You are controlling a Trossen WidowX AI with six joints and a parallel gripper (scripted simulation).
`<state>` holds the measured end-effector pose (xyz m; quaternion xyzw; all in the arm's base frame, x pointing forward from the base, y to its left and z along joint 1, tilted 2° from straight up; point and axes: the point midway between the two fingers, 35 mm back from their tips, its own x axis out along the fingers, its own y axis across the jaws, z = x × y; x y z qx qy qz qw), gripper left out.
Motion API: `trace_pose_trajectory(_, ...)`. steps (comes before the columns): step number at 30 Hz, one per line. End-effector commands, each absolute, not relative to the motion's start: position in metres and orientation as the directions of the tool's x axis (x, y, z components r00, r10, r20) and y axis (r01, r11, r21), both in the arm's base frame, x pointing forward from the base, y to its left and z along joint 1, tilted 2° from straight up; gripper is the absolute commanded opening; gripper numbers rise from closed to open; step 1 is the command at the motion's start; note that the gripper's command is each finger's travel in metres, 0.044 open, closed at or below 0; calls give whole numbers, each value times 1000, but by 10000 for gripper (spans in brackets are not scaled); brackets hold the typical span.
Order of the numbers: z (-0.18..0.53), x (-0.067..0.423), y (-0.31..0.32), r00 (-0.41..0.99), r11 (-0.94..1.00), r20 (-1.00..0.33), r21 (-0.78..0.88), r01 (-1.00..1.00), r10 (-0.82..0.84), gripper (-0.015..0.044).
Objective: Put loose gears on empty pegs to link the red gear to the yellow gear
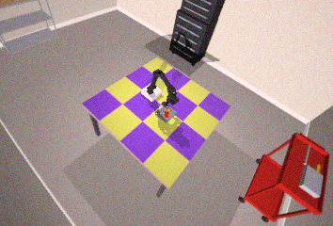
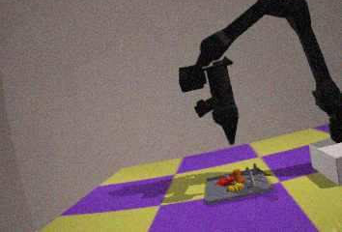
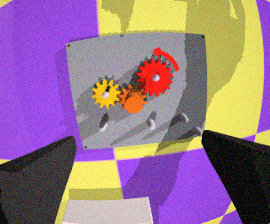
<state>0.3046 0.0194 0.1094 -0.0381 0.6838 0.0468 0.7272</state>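
And there are the jaws, spread wide open with nothing between them, hanging in the air above the near edge of the grey board as the wrist camera has it! Look down at the board, flat on the purple and yellow checkered tabletop: the red gear sits on its peg, the curved red arrow right beside it. Over on the other side, the yellow gear with its black stripe is on its own peg. And between the two, what a spot, the orange gear, its round knob standing up, teeth close against both neighbours in the wrist view; whether they truly mesh, you cannot tell from here. More short pegs stand bare along the board's near side. The black arm arches high over it all, and a white box sits on the tabletop, apart from the board.
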Motion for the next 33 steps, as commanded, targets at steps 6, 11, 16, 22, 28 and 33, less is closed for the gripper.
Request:
trace_pose_trajectory(6, 110, 304, 19, 60, 992, -998, 9, -124, 16, 440)
trace_pose_trajectory(11, 110, 304, 19, 60, 992, -998, 9, -124, 16, 440)
trace_pose_trajectory(16, 110, 304, 19, 60, 992, -998, 9, -124, 16, 440)
trace_pose_trajectory(22, 110, 304, 19, 60, 992, -998, 9, -124, 16, 440)
trace_pose_trajectory(28, 114, 301, 50, 58, 991, -998, 13, -135, 22, 440)
trace_pose_trajectory(33, 123, 282, 120, 54, 989, -998, 22, -147, 30, 440)
